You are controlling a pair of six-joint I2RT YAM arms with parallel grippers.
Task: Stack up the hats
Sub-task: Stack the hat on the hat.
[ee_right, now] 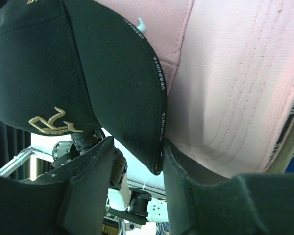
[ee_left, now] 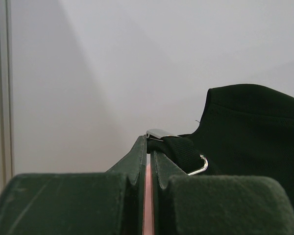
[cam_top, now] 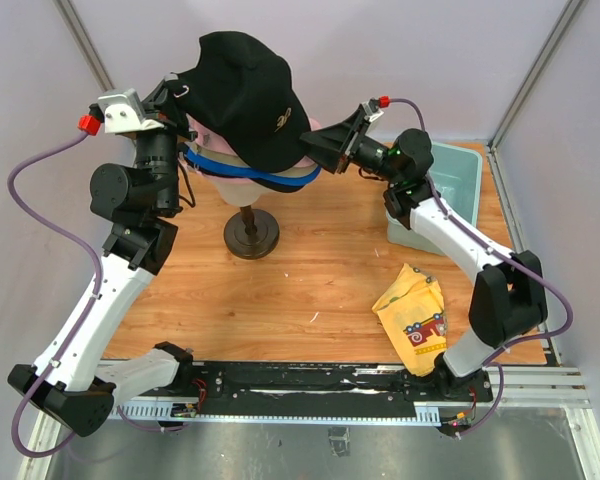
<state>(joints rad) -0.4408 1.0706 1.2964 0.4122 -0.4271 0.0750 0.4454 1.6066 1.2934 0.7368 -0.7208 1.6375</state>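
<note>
A black hat (cam_top: 245,85) with a gold logo sits tilted on top of a pile of hats on the mannequin head (cam_top: 228,186). Under it show the pink hat (cam_top: 208,138), a blue hat's rim (cam_top: 250,176) and a tan edge (cam_top: 302,177). My left gripper (cam_top: 180,98) is shut on the black hat's back strap (ee_left: 183,149), beside its metal buckle. My right gripper (cam_top: 315,143) stands open around the black brim (ee_right: 132,98). The brim's edge touches one finger (ee_right: 186,181), and the other finger stands apart from it. The pink hat's brim (ee_right: 235,88) lies just outside the jaws.
The head's dark round stand (cam_top: 251,236) rests on the wooden table. A teal bin (cam_top: 458,172) sits at the right, behind my right arm. A yellow cloth with red print (cam_top: 415,315) lies near the front right. Pale walls close the back and sides.
</note>
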